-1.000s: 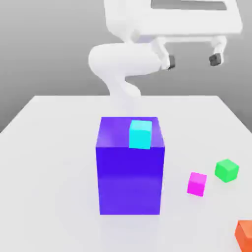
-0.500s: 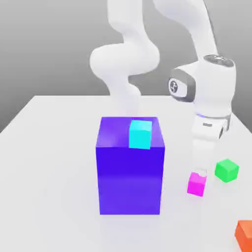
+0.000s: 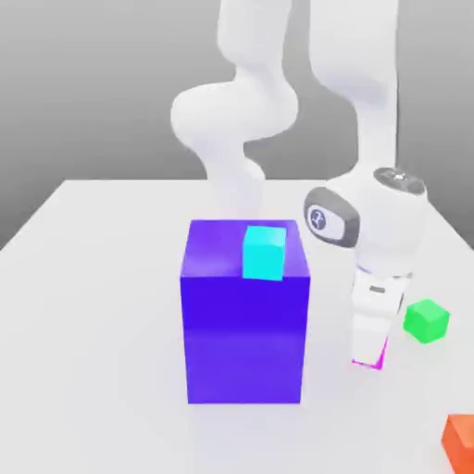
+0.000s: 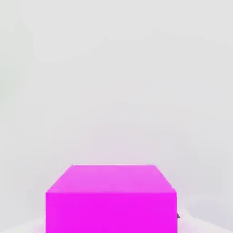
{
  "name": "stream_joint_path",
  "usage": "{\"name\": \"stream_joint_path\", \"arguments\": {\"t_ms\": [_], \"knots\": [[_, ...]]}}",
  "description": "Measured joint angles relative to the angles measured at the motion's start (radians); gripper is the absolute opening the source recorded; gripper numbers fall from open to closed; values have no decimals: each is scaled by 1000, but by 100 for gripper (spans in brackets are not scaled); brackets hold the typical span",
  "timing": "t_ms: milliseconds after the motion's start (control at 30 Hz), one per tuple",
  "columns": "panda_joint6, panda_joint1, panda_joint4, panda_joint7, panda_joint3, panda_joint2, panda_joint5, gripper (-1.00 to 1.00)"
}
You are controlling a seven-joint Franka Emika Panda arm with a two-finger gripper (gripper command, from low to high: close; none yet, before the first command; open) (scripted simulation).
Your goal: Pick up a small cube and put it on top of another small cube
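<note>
Your gripper [image 3: 368, 356] points straight down at the counter [image 3: 93, 305] and is pinched on the magenta cube [image 3: 368, 363], which sits on the counter's surface at the exterior view's right, hidden for the most part behind the white hand so that you see just a sliver of pink at the hand's lower end. In the hand view the magenta cube [image 4: 110, 199] sits close in front of the camera, its top face and one side face showing, with pale counter [image 4: 113, 68] stretching beyond it. Just beside the hand, a little farther toward the exterior view's right, you have the green cube [image 3: 427, 320] resting on the counter, apart from the gripper. Toward the exterior view's left stands the big blue block [image 3: 244, 324] (much taller than the small cubes), and on its top face, near the front edge, sits the cyan cube [image 3: 264, 253]. At the lower right corner of the exterior view an orange cube [image 3: 459, 442] lies partly cut off by the frame edge, well apart from the others.
</note>
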Motion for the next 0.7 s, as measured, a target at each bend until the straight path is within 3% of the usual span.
{"name": "stream_joint_path", "arguments": {"t_ms": [167, 367, 567, 600, 700], "knots": [[-141, -16, -34, -60, 40, -174, 84, -100], [-345, 192, 58, -212, 151, -287, 141, -100], [-213, 222, 87, -173, 130, -123, 54, -100], [-186, 229, 89, -160, 119, -93, 35, 100], [-186, 229, 89, -160, 119, -93, 35, 100]]}}
